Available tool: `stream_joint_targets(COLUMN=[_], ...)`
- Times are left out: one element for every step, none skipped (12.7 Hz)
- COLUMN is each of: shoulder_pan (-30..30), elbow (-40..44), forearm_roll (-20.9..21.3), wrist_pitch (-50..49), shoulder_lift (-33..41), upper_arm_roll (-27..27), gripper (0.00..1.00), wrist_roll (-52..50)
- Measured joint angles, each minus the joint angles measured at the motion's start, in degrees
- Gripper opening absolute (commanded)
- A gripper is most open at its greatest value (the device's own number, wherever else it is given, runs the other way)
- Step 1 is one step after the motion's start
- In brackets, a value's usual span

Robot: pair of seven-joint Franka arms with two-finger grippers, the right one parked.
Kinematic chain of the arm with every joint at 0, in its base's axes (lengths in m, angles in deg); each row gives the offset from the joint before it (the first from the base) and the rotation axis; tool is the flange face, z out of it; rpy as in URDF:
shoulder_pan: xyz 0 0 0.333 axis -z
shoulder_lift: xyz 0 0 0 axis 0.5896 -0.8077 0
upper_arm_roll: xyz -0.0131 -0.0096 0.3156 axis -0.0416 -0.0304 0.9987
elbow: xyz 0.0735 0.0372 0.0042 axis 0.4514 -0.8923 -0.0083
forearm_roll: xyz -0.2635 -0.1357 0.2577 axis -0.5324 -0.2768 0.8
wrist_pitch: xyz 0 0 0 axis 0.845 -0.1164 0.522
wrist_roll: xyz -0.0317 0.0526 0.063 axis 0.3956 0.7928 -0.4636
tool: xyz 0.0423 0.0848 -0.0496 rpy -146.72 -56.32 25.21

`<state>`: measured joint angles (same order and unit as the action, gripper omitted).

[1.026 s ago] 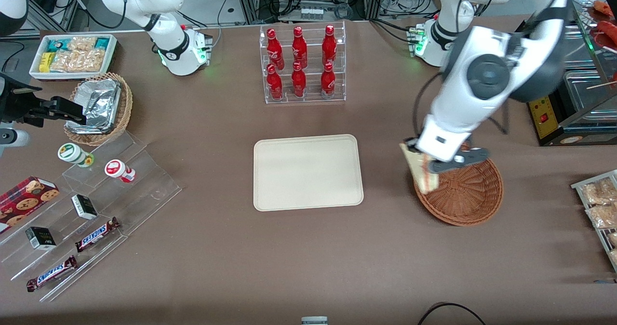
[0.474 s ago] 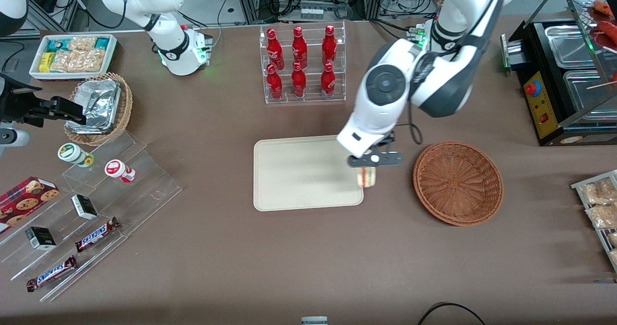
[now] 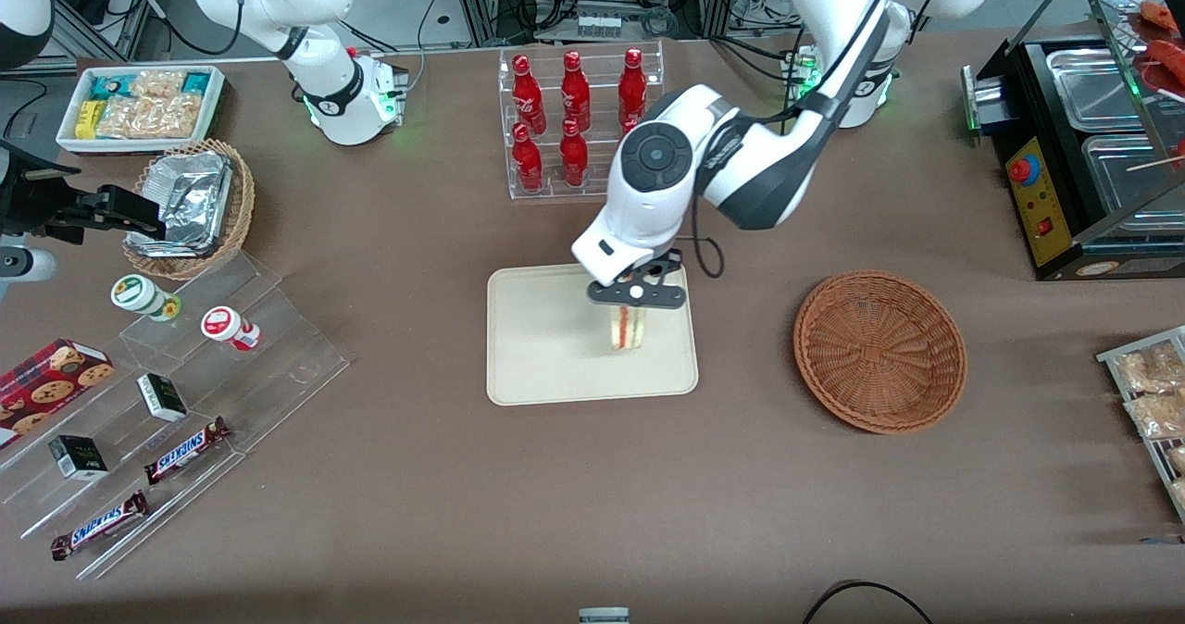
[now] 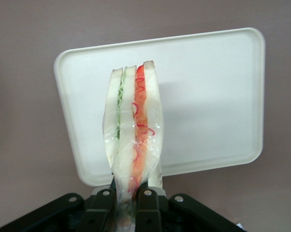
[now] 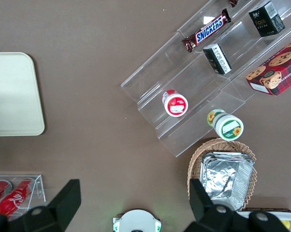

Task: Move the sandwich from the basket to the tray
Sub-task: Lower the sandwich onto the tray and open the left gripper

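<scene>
My left gripper (image 3: 633, 307) is shut on the sandwich (image 3: 627, 327), a plastic-wrapped wedge of white bread with red and green filling, and holds it above the cream-beige tray (image 3: 546, 365), over the part of the tray nearest the basket. In the left wrist view the sandwich (image 4: 133, 130) stands out from between the black fingers (image 4: 147, 203) with the tray (image 4: 208, 96) below it. The reddish-brown wicker basket (image 3: 879, 350) stands empty on the table beside the tray, toward the working arm's end.
A clear rack of red bottles (image 3: 580, 124) stands farther from the front camera than the tray. Acrylic steps with snack bars and cups (image 3: 185, 393) and a light wicker basket with foil containers (image 3: 190, 205) lie toward the parked arm's end. A food warmer (image 3: 1083, 143) stands at the working arm's end.
My gripper lifted the sandwich out of the basket and carried it sideways to over the tray. The basket is now empty.
</scene>
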<state>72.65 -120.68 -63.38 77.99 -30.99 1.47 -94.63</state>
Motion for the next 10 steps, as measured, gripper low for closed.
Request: stream_joint_targets(shoulder_pan=[0.64, 1.09, 1.38, 1.73, 2.14, 2.65, 3.13, 3.46, 3.66, 3.80], elbow=[1.25, 2.85, 4.50, 5.89, 6.84, 7.36, 7.67, 7.82, 7.87, 7.92], forearm_roll=[0.00, 0.00, 0.01, 0.22, 1.09, 2.60, 3.84, 4.44, 4.67, 4.77], wrist_pitch=[1.00, 1.44, 1.71, 2.58, 4.07, 5.64, 7.04, 7.85, 8.02, 8.05], shoulder_lift=[-1.83, -3.81, -5.72, -7.53, -9.20, -10.73, -12.13, -13.24, -14.14, -14.92], upper_arm_roll=[0.00, 0.00, 0.02, 0.02, 0.03, 0.02, 0.02, 0.02, 0.02, 0.03], gripper=[0.00, 0.00, 0.00, 0.00, 0.00, 0.00, 0.00, 0.00, 0.00, 0.00], wrist_roll=[-0.68, -1.04, -1.22, -1.58, -2.43, -3.70, -4.90, -5.51, -5.73, -5.80])
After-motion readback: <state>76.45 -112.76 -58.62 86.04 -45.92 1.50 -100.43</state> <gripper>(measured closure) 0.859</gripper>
